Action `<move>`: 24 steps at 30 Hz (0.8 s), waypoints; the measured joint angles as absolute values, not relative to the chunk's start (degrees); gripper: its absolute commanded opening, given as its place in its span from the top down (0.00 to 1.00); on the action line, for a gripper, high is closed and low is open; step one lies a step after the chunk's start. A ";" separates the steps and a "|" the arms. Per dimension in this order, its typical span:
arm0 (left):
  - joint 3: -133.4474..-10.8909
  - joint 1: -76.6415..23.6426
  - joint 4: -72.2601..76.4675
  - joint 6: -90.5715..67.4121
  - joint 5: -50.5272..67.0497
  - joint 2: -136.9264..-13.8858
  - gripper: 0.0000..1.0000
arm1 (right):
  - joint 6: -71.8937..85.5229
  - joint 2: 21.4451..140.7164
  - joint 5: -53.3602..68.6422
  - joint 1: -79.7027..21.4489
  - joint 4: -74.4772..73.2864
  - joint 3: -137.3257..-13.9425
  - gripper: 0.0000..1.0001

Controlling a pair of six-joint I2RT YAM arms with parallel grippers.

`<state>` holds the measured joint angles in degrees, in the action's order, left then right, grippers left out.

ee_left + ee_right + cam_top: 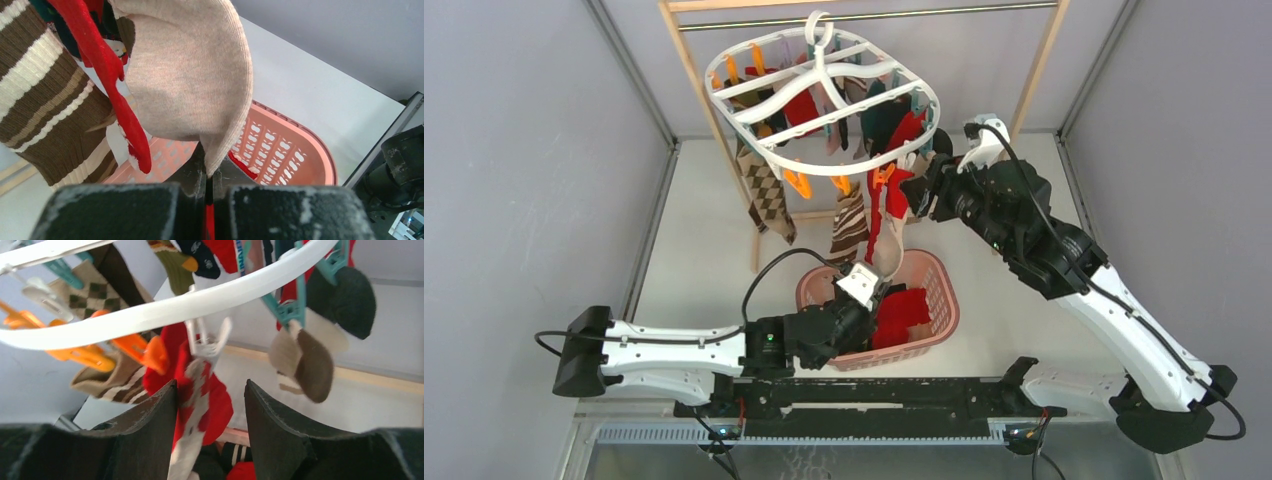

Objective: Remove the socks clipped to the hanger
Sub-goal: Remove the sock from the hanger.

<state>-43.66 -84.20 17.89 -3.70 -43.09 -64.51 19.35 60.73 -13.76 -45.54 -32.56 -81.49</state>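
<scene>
Overhead, showed a white oval hanger (822,72) hooked on a wooden-framed rail (1036,70) at the far side of the surface (704,230), with many socks (769,195) dangling beneath from orange, teal and white clips. Showed, below and nearer, a pink basket (280,150) with red and dark socks already inside.

Held the left end effector (209,175) low over the basket, clamped tight on the bottom tip of a beige sock (190,75) hanging just beside a brown striped sock (45,100). Could not trace the beige sock's top to any one clip, hidden as it was among red fabric.

Held the right end effector (210,430) high under the hanger's right rim, jaws parted, straddling a red-and-white sock (200,400) pinned by a white clip (207,337) directly above. Gripped nothing there yet, with one finger (160,435) just beside the cloth and the other apart from it.

Judged as mid-task, with several socks freed and many still clipped. Looked like the step of releasing one hanging sock at the hanger's right side. Probably called next for closing the parted jaws on the red-and-white sock close under its clip, or for a steady downward pull on the beige tip. Called either way for a pull straight and gentle enough to keep the light frame from swinging or tipping on its hook.
</scene>
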 measured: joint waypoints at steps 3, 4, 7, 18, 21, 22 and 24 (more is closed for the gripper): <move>-43.66 -84.20 17.91 -4.08 -43.11 -64.51 1.00 | 19.40 61.71 -11.44 -41.80 -31.48 -81.49 0.40; -43.66 -84.20 17.91 -4.10 -43.09 -64.51 1.00 | 19.38 61.98 -10.46 -40.60 -30.79 -81.49 0.40; -43.66 -84.12 17.91 -4.14 -43.09 -64.51 1.00 | 19.40 62.59 -8.01 -38.33 -28.93 -81.49 0.40; -43.66 -83.70 17.93 -4.60 -42.83 -64.51 1.00 | 19.62 64.71 -1.93 -36.45 -24.14 -81.47 0.40; -43.48 -83.61 17.98 -4.64 -42.70 -64.51 1.00 | 19.64 64.69 -1.39 -36.45 -22.74 -81.47 0.40; -43.33 -83.61 18.02 -4.67 -42.68 -64.51 1.00 | 19.64 64.71 -1.37 -36.45 -22.31 -81.47 0.40; -43.00 -83.59 18.04 -4.75 -42.63 -64.51 1.00 | 19.66 64.71 -1.41 -36.45 -21.78 -81.47 0.40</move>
<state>-43.00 -83.59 18.04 -4.75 -42.63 -64.51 19.66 64.71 -1.41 -36.45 -21.78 -81.47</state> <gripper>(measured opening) 0.018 0.600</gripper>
